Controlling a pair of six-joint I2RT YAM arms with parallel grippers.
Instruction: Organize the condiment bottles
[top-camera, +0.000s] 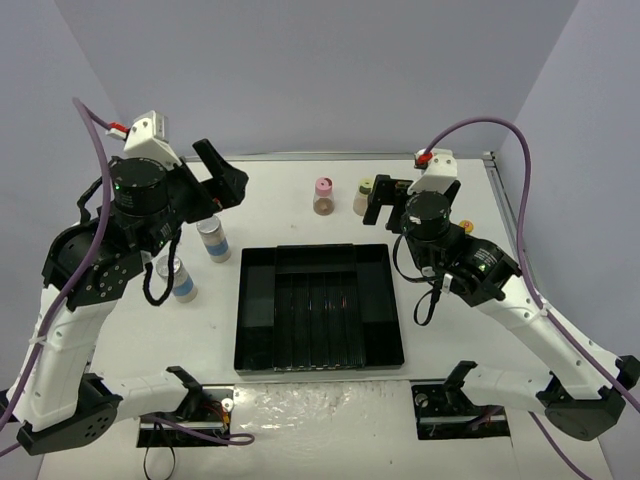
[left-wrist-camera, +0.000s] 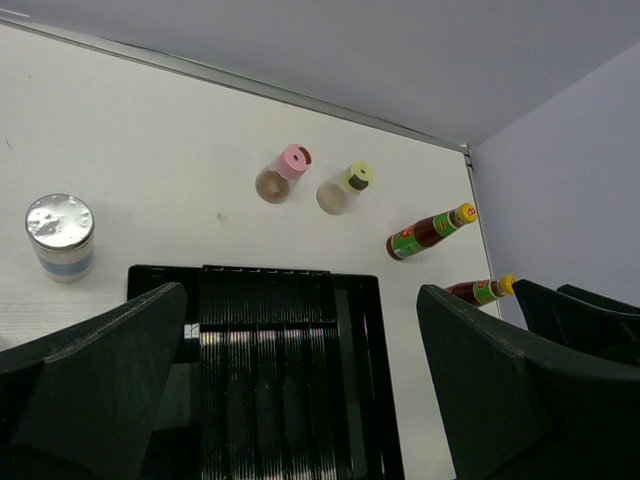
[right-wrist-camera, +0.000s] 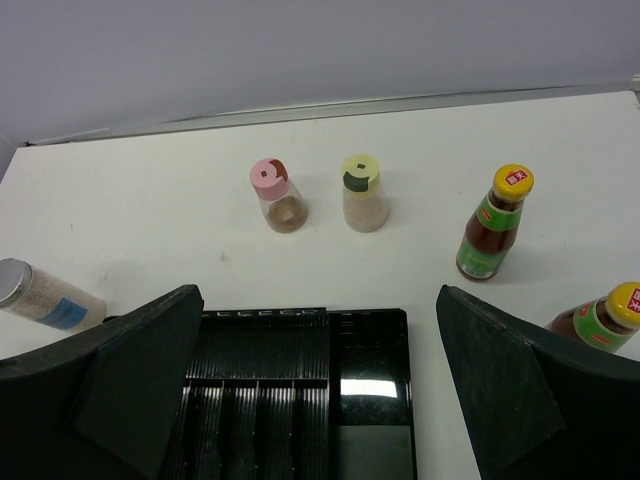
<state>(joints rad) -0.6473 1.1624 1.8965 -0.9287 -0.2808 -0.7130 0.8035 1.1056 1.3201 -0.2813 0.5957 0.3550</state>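
Observation:
The pink-capped bottle (top-camera: 323, 196) and the yellow-green-capped bottle (top-camera: 363, 196) stand side by side behind the black tray (top-camera: 240, 330). Two silver-lidded shakers (top-camera: 213, 238) (top-camera: 180, 278) stand left of the tray. One orange-capped sauce bottle (top-camera: 466, 226) peeks out beside the right arm; both (right-wrist-camera: 494, 223) (right-wrist-camera: 605, 318) show in the right wrist view, standing right of the tray. My left gripper (top-camera: 215, 180) hangs open and empty above the far shaker. My right gripper (top-camera: 385, 200) is open and empty, just right of the yellow-green-capped bottle.
The divided tray (left-wrist-camera: 260, 270) lies empty in the middle, also in the right wrist view (right-wrist-camera: 300, 313). The table's back edge and grey walls lie close behind the bottles. The right table edge runs near the sauce bottles (left-wrist-camera: 430, 231).

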